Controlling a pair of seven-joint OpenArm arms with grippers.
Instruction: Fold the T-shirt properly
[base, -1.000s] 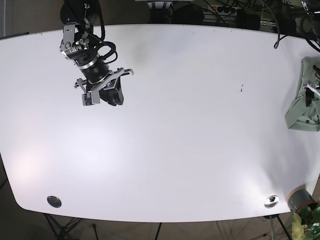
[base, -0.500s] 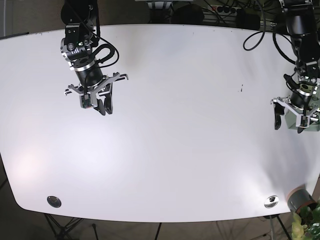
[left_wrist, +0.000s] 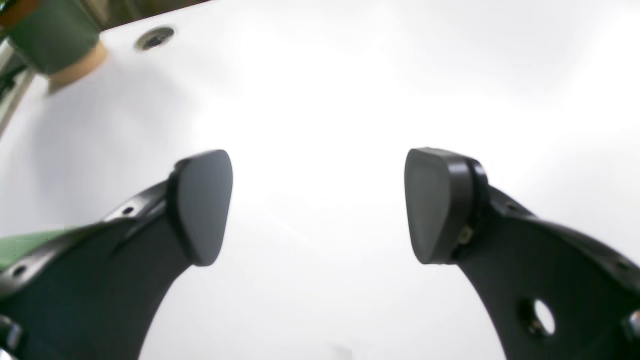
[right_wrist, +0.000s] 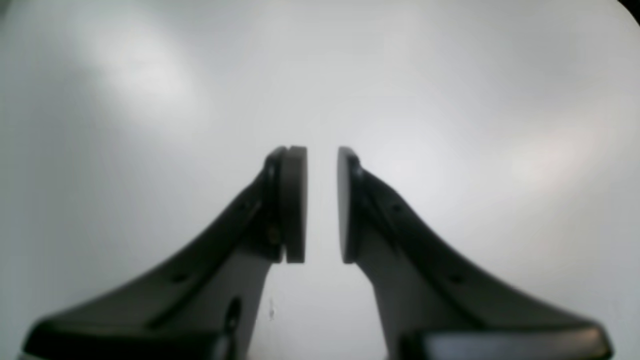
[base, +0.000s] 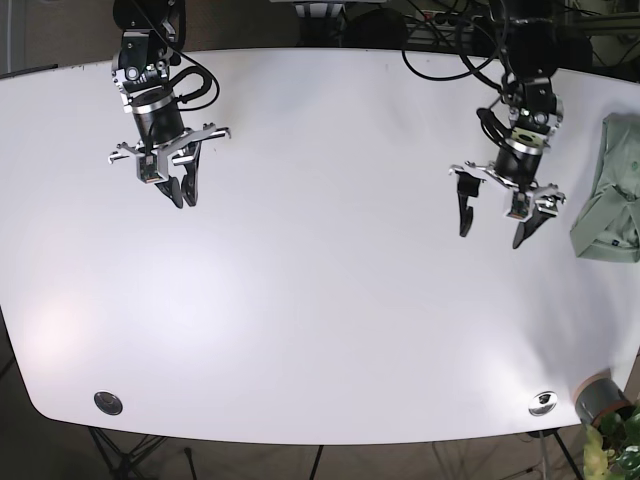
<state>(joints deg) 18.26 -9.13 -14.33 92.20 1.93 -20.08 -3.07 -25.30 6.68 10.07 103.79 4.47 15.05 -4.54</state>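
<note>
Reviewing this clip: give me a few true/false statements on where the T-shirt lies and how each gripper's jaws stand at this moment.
1. The green T-shirt lies folded at the table's right edge in the base view. True.
2. The left gripper holds the T-shirt. False: its jaws stand wide apart over bare table, beside the shirt and not touching it.
3. The right gripper's jaws are nearly together, with only a narrow gap. True.
4. The right gripper grips a sleeve. False: nothing sits between its jaws.
5. The T-shirt is spread flat mid-table. False: it is folded up at the edge.
</note>
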